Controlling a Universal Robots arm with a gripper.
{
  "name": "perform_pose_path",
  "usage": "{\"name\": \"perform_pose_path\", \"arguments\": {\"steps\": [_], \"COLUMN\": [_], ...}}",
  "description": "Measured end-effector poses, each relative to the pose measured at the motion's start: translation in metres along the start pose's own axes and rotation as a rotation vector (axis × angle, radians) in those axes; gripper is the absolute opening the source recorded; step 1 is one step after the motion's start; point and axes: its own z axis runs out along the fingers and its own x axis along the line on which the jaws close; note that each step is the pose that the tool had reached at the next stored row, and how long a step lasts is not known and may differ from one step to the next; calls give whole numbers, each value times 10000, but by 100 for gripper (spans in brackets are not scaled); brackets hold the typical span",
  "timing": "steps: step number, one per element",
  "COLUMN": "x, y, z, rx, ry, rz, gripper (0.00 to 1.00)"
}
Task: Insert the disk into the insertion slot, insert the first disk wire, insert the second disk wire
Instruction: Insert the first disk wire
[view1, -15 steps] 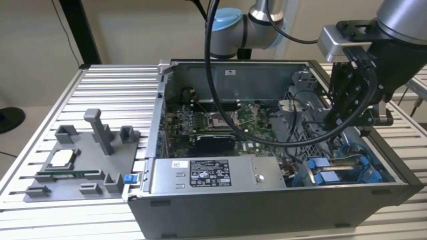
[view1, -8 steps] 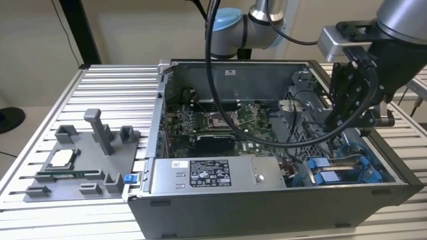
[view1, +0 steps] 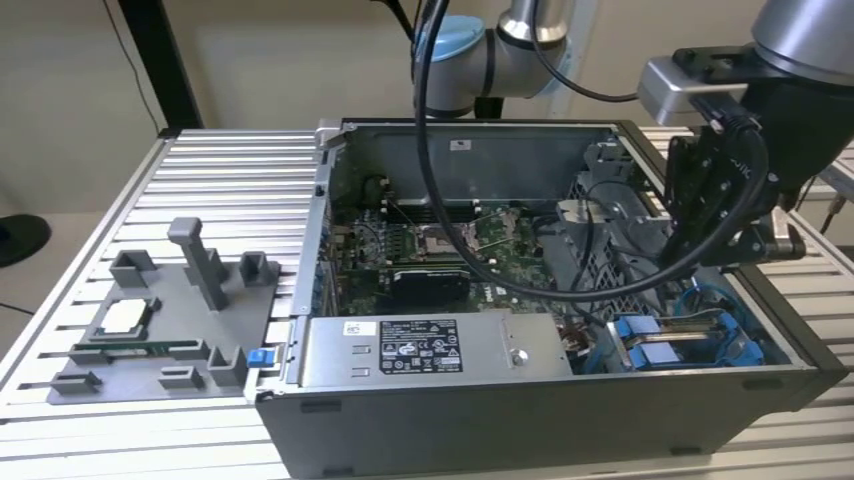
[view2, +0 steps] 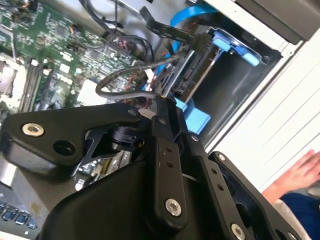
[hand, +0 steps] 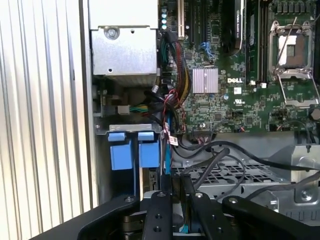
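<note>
- Bearing everything, the slatted aluminium table (view1: 227, 170) carries the open PC case (view1: 534, 430), which lies with its open side up so I can reach in from above.
- Inside it, the grey power-supply box (view1: 414, 350) is my landmark. The motherboard (view1: 441, 250) lies just beyond the box, deeper in the case.
- Off the box's end at the exterior view's left, outside the case, a grey fixture plate (view1: 147, 340) keeps small parts parked apart from the work.
- Off the box's other end, in the case corner, is the insertion slot (view2: 235, 95).
- The disk (view1: 661, 345) sits in that slot, just beside the box, with its blue carrier tabs showing. I judge it seated, which leaves its connector edge open for wiring.
- My gripper (view2: 164, 102) hangs over the disk on the slot side of the box. Its jaws are drawn together on the end of a black wire (view2: 115, 80), I judge so the plug can be aimed at the disk.
- A thin blue cable (hand: 167, 145) runs past the disk's tabs, near the box.
- A person's hand (view2: 300, 172) rests outside the case, well apart from the box.
</note>
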Motion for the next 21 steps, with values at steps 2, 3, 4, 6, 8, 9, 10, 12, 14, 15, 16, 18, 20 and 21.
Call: {"name": "perform_pose_path", "arguments": {"steps": [2,3,4,6,8,9,10,12,14,15,16,18,20,21], "x": [5,9,12,20,27,31,33,35,35,35,35,35,35,35], "y": [-7,-11,-14,-22,-28,-31,-32,-34,-38,-40,-41,-41,-42,-43], "z": [2,4,5,8,10,11,11,11,12,12,12,12,12,12], "rx": [12,18,23,33,43,46,47,50,50,50,50,50,50,50], "ry": [232,330,431,623,803,860,892,936,937,937,936,936,937,937], "rz": [-2,-3,-3,-5,-6,-7,-6,-7,-7,-8,-8,-8,-8,-8], "gripper": [0,0,0,0,0,0,0,0,0,0,0,0,0,0]}}
